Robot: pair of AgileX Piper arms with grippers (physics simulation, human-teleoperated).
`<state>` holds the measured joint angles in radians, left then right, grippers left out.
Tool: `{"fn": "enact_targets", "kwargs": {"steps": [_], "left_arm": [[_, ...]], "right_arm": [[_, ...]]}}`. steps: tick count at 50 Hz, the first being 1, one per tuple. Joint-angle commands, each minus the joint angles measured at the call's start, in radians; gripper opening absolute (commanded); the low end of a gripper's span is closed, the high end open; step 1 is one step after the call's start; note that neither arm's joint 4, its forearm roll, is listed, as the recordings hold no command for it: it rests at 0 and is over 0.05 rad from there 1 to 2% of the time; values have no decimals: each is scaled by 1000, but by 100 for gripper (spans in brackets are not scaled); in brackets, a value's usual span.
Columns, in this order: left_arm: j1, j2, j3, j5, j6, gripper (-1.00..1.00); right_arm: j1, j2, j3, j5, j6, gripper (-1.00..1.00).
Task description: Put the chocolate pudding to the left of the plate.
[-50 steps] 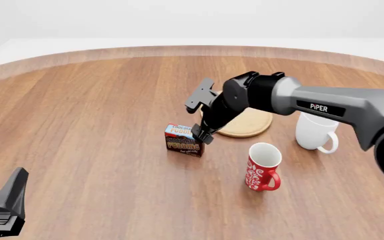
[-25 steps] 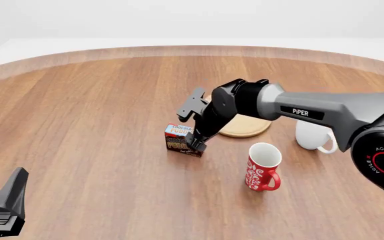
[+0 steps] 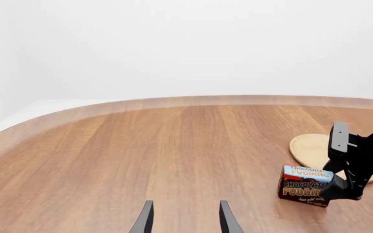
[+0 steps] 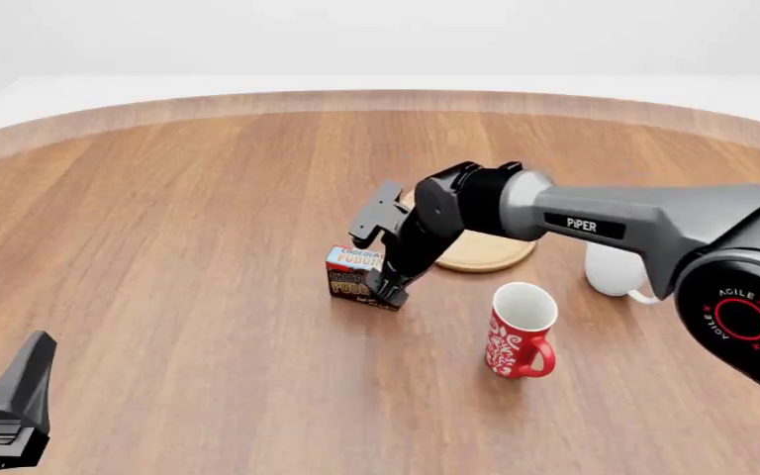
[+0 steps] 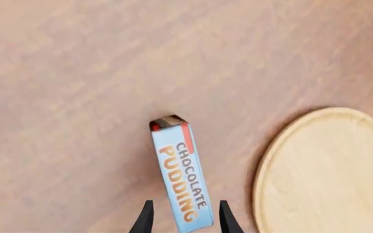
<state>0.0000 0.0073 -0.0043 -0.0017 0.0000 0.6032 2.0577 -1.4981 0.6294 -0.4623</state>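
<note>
In the left wrist view, the left gripper (image 3: 184, 218) is seen with its two fingertips parted and nothing between them, above bare wooden table (image 3: 141, 145). Further off, the chocolate pudding (image 3: 305, 186) stands upright on the table, just beside the plate (image 3: 311, 148); the right gripper (image 3: 343, 185) is lowered over the box's end nearest the plate.

In the front view, the chocolate pudding (image 4: 351, 273) is found to the left of the plate (image 4: 490, 251), with the right gripper (image 4: 387, 282) down at its right end. A red patterned mug (image 4: 519, 330) and a white mug (image 4: 614, 271) stand to the right. The left gripper (image 4: 8, 411) is held low at the near left, well apart from everything.

In the right wrist view, the box (image 5: 180, 174) is straddled by the right gripper (image 5: 184, 218), whose fingertips are spread just wider than the box. Contact cannot be told. The plate (image 5: 329, 174) lies just beside.
</note>
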Motion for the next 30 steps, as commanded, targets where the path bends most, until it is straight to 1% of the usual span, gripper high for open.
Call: {"fn": "enact_targets", "kwargs": {"steps": [1,9,10,13,22,26,27,30], "left_arm": [[0,0,0,0,0,100],[0,0,0,0,0,100],[0,0,0,0,0,100],[0,0,0,0,0,100],[0,0,0,0,0,100],[0,0,0,0,0,100],[0,0,0,0,0,100],[0,0,0,0,0,100]], "right_arm": [[-5,4,0,2,0,100],[-6,-1,10,-5,7,100],[-4,-5,19,-11,10,-100],[6,-17,37,-16,20,-100],[3,-26,46,-30,25,-100],[15,-42,58,-45,45,-100],[22,-55,62,-50,57,-100],[27,-73,71,-53,67,-100]]}}
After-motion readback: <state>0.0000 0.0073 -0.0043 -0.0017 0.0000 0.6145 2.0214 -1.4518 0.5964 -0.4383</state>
